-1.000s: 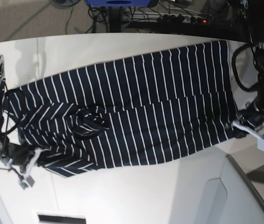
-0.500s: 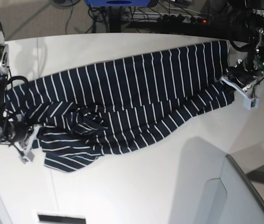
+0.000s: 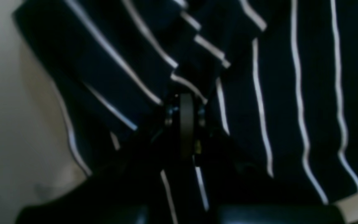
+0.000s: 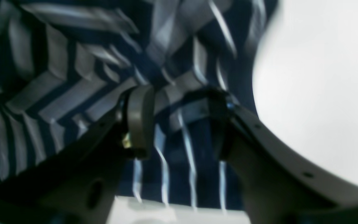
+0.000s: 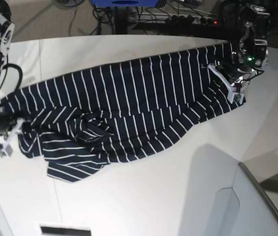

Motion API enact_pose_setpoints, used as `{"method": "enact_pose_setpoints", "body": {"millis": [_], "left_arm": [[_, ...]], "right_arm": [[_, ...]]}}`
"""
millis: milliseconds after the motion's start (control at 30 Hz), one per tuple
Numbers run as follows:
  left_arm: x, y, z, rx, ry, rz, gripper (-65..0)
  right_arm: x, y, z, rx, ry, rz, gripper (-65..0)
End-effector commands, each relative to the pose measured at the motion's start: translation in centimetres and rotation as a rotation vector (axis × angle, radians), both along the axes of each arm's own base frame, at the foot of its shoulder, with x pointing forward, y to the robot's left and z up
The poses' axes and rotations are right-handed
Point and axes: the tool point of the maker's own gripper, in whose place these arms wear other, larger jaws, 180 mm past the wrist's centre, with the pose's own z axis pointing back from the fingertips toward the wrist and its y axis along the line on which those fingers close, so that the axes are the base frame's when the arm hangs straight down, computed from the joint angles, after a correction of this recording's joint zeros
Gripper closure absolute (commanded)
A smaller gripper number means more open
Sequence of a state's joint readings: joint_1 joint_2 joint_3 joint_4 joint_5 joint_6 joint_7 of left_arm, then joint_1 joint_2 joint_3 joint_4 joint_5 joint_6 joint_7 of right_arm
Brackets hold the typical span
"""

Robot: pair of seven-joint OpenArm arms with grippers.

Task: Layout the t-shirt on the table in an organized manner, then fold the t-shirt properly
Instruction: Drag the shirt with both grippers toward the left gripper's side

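The t-shirt (image 5: 129, 108) is soft, matt cloth, dark navy with thin white stripes, rumpled into folds. The worktop (image 5: 143, 196) beneath looks smooth, white and faintly glossy.

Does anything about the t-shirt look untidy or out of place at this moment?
Yes. The t-shirt does not lie flat on the table: a twisted bunch of fabric sits near its middle, and its stripes slant in different directions. The left gripper holds one end down on the table, and the near edge runs crooked.

One striped t-shirt (image 5: 129, 108), one white table (image 5: 143, 196), two pincers: left pincer (image 5: 230, 86), right pincer (image 5: 8, 140).
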State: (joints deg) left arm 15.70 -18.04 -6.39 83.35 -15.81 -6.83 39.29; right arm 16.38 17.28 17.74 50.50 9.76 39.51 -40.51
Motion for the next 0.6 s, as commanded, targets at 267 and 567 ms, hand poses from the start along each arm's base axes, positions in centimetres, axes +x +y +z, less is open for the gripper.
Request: {"method": "enact_pose_setpoints", "body": {"millis": [267, 567], "left_arm": [[1.3, 2.0, -0.2, 0.097, 0.006, -0.010, 0.0], [3.6, 3.7, -0.7, 0.141, 0.014, 0.012, 0.0]], "right_arm": [[-3.6, 1.4, -2.4, 0.030, 0.057, 0.013, -0.3], [-9.1, 1.0, -4.7, 0.007, 0.146, 0.020, -0.2]]}}
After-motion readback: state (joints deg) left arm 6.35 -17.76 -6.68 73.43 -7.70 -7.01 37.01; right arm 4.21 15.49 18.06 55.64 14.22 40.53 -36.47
